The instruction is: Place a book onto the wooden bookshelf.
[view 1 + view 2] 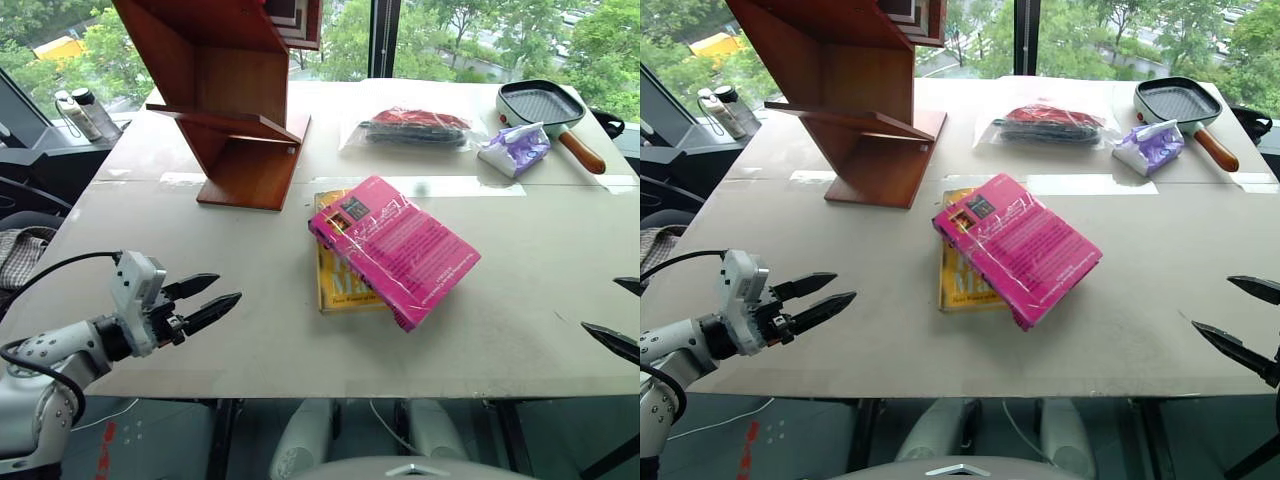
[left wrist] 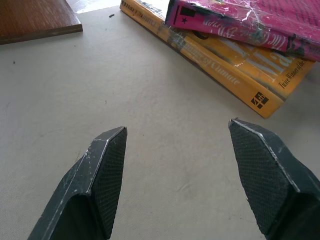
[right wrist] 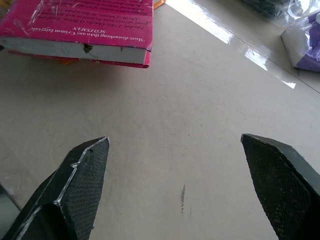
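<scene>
- Left gripper (image 1: 210,296) hovers over the bench's (image 1: 150,330) near left edge, fingers spread apart, nothing between them, tips aimed toward the pink book (image 1: 397,248).
- Right gripper (image 1: 1237,316) sits at the near right edge of the bench, its two black fingers wide apart and empty, also angled toward the book.
- From the left wrist view, bare bench lies between the fingertips (image 2: 109,150), with the book well beyond them.
- The book lies mid-bench, flat but skewed, resting on top of a yellow book (image 1: 340,285) that pokes out on its left and near sides.
- Its glossy cover faces up, dark picture patch at the far left corner.
- Beyond the book to the left stands the wooden bookshelf (image 1: 235,110), its flat base on the bench, close to the book but not touching.
- Beyond the book to the right: a clear bag with dark and red contents (image 1: 412,128), then a purple-and-white pouch (image 1: 515,150), then a grill pan (image 1: 545,105) with a wooden handle.
</scene>
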`<state>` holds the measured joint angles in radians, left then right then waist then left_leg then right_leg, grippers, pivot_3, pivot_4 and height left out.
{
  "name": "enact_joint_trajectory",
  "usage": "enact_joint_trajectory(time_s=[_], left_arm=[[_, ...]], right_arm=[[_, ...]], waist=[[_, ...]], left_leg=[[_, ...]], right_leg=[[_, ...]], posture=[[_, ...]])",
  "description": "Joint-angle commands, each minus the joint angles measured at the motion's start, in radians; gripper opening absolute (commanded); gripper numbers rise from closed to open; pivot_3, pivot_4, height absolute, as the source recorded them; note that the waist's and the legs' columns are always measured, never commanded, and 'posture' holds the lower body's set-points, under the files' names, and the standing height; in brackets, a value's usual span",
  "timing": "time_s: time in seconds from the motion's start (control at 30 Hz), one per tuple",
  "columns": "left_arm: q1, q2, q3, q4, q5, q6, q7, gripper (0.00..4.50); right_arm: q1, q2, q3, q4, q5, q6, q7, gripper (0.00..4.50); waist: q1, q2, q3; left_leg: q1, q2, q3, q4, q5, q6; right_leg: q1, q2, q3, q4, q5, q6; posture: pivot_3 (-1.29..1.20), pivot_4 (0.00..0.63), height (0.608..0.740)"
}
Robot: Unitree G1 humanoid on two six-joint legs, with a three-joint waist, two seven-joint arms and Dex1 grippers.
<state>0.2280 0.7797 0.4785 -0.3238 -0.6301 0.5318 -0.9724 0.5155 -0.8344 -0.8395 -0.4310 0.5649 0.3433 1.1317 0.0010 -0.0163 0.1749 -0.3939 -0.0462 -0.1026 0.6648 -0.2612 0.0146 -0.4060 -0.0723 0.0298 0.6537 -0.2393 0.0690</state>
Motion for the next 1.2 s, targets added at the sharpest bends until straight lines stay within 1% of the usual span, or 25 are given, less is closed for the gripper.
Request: enact_joint_trajectory(time_s=[0.03,0.13,0.2,0.27,0.3,0.37,0.43,0.5,0.53,0.63,0.7,0.77,0.87,1.03,1.2], left_arm=[[-0.06,0.024,0.009,0.0,-0.025,0.001,-0.004,3.32],[-0.167,0.03,-0.028,-0.013,-0.068,0.035,-0.006,3.32],[-0.194,0.036,-0.039,-0.024,-0.081,0.04,-0.02,3.32],[-0.217,0.043,-0.055,-0.038,-0.091,0.033,-0.039,3.32],[-0.223,0.045,-0.063,-0.042,-0.095,0.033,-0.045,3.32],[-0.228,0.044,-0.072,-0.062,-0.116,0.042,-0.055,3.32],[-0.206,0.043,-0.074,-0.107,-0.117,0.014,-0.08,3.32],[-0.177,0.052,-0.065,-0.147,-0.132,0.025,-0.089,3.32],[-0.165,0.053,-0.066,-0.157,-0.127,0.022,-0.088,3.32],[-0.135,0.047,-0.064,-0.181,-0.132,0.019,-0.086,3.32],[-0.105,0.05,-0.059,-0.21,-0.148,0.028,-0.091,3.32],[-0.07,0.051,-0.049,-0.236,-0.154,0.026,-0.091,3.32],[-0.026,0.046,-0.031,-0.259,-0.16,0.024,-0.084,3.32],[0.042,0.026,-0.009,-0.292,-0.161,0.011,-0.062,3.32],[0.093,0.009,0.007,-0.322,-0.165,0.001,-0.047,3.32]], right_arm=[[-0.062,-0.027,0.017,-0.037,0.003,0.028,-0.063,4.16],[-0.19,-0.038,0.116,-0.111,0.017,0.107,-0.196,4.16],[-0.231,-0.062,0.154,-0.154,-0.002,0.161,-0.249,4.16],[-0.307,-0.112,0.224,-0.156,0.029,0.26,-0.283,4.16],[-0.34,-0.125,0.251,-0.147,0.042,0.29,-0.291,4.16],[-0.405,-0.138,0.298,-0.135,0.062,0.362,-0.33,3.64],[-0.49,-0.161,0.386,-0.132,0.057,0.415,-0.358,2.96],[-0.61,-0.184,0.509,-0.089,0.005,0.438,-0.382,1.98],[-0.664,-0.195,0.572,-0.061,-0.036,0.432,-0.389,1.56],[-0.835,-0.189,0.759,0.041,-0.15,0.418,-0.393,0.07],[-0.962,-0.162,0.887,0.118,-0.24,0.411,-0.399,0.07],[-1.072,-0.131,0.998,0.192,-0.31,0.397,-0.371,0.07],[-1.181,-0.092,1.119,0.3,-0.401,0.343,-0.315,0.07],[-1.27,-0.022,1.2,0.381,-0.448,0.302,-0.223,0.07],[-1.302,0.064,1.213,0.37,-0.45,0.328,-0.191,0.07]], waist=[[0.001,0.0,0.0],[0.0,0.0,0.0],[0.0,0.001,0.0],[-0.002,0.001,0.0],[-0.006,0.001,0.0],[-0.006,0.0,0.0],[-0.007,0.0,0.0],[-0.012,0.001,0.001],[-0.014,0.001,0.001],[-0.015,0.001,0.001],[-0.017,0.001,0.001],[-0.018,0.002,0.001],[-0.017,0.002,0.002],[-0.012,0.002,0.002],[-0.016,0.002,0.002]], left_leg=[[0.0,0.0,0.0,0.0,0.0,0.0],[0.0,0.001,0.0,0.003,0.0,0.0],[0.0,0.001,0.001,0.002,0.0,0.0],[0.0,0.0,0.001,0.001,0.0,0.0],[-0.001,0.0,0.001,0.001,0.0,0.0],[-0.003,0.0,0.002,0.001,0.0,0.0],[-0.003,0.0,0.001,0.001,0.0,0.0],[-0.004,0.0,0.002,0.0,0.0,0.0],[-0.004,0.0,0.003,0.0,0.0,0.0],[-0.003,0.001,0.003,-0.001,0.0,0.0],[-0.003,0.001,0.003,-0.001,0.0,0.0],[-0.003,0.0,0.004,-0.001,0.0,0.0],[-0.004,0.0,0.004,-0.001,0.0,0.0],[-0.004,-0.001,0.003,-0.005,0.001,-0.002],[-0.004,0.0,0.003,-0.009,0.002,-0.003]], right_leg=[[0.0,0.0,0.0,0.0,0.0,0.0],[0.0,0.001,-0.001,0.001,0.001,-0.001],[0.0,0.0,-0.001,0.002,0.0,-0.001],[-0.001,0.002,-0.001,0.002,0.001,0.0],[-0.002,0.002,-0.001,0.002,0.003,0.003],[-0.003,0.002,-0.001,0.001,0.003,0.003],[-0.003,0.001,-0.001,0.0,0.003,0.003],[-0.004,0.001,0.0,-0.001,0.003,0.003],[-0.004,0.0,0.001,-0.001,0.003,0.003],[-0.005,0.001,0.001,-0.001,0.003,0.003],[-0.005,0.002,0.001,-0.001,0.003,0.003],[-0.005,0.002,0.001,-0.001,0.003,0.003],[-0.006,0.002,0.001,-0.001,0.003,0.003],[-0.006,0.001,0.0,-0.005,0.003,0.003],[-0.007,0.001,0.001,-0.007,0.003,0.003]], posture=[[0.0,0.15,0.74],[0.0,0.15,0.74],[0.0,0.15,0.74],[0.0,0.15,0.74],[0.0,0.15,0.74],[0.0,0.15,0.74],[0.0,0.15,0.74],[0.0,0.15,0.74],[0.0,0.15,0.74],[0.0,0.15,0.74],[0.0,0.15,0.74],[0.0,0.15,0.74],[0.0,0.15,0.74],[0.0,0.15,0.74],[0.0,0.15,0.74]])
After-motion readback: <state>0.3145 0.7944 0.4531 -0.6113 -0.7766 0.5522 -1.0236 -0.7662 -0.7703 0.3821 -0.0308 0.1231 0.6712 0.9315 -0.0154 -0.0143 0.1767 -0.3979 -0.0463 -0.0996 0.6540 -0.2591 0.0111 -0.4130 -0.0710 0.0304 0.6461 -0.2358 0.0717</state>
